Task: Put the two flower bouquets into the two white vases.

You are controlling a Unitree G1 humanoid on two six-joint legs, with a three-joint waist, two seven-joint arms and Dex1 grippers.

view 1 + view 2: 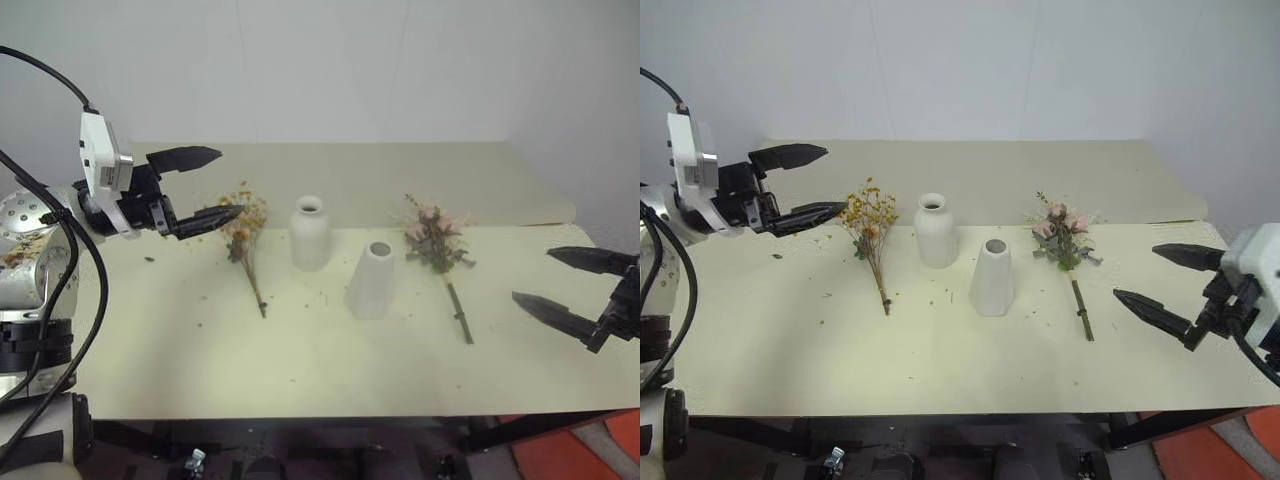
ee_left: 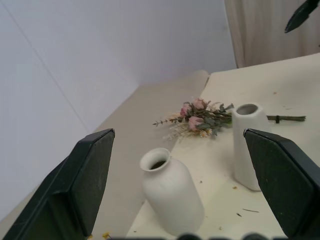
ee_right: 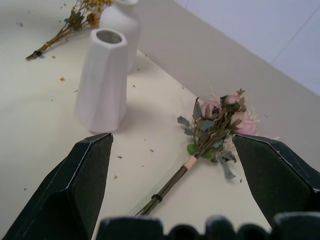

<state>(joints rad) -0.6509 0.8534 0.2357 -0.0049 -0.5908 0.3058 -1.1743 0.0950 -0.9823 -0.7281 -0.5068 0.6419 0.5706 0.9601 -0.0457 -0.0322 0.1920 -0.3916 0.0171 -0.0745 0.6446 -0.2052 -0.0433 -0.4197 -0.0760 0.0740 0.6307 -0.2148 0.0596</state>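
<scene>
We see a pale cream counter (image 1: 940,360) with all four task things lying or standing on it, none of them held. The yellow-orange bouquet (image 1: 870,225) lies flat left of centre, its flower head toward the far side and its thin stem running toward the near edge. Just right of it stands the bottle-shaped white vase (image 1: 935,231), upright, with its narrow mouth open to the top. The tapered white vase (image 1: 992,277) stands upright a little nearer and to the right of the bottle-shaped one, close beside it but apart. Further right lies the pink rose bouquet (image 1: 1062,240), flat on the counter, blooms toward the far side and its long stem pointing toward the near edge. Small bits of dried plant are scattered over the counter around the yellow-orange bouquet and the vases.

Our left end effector (image 1: 805,185) hangs above the far left part of the counter, pointing right toward the yellow-orange bouquet, with one finger tip just beside the flower head; its two black fingers stand wide apart and nothing is between them. Our right end effector (image 1: 1165,285) hangs at the right side, pointing left toward the stem of the pink rose bouquet, near it but apart; its fingers are also spread wide and empty.
</scene>
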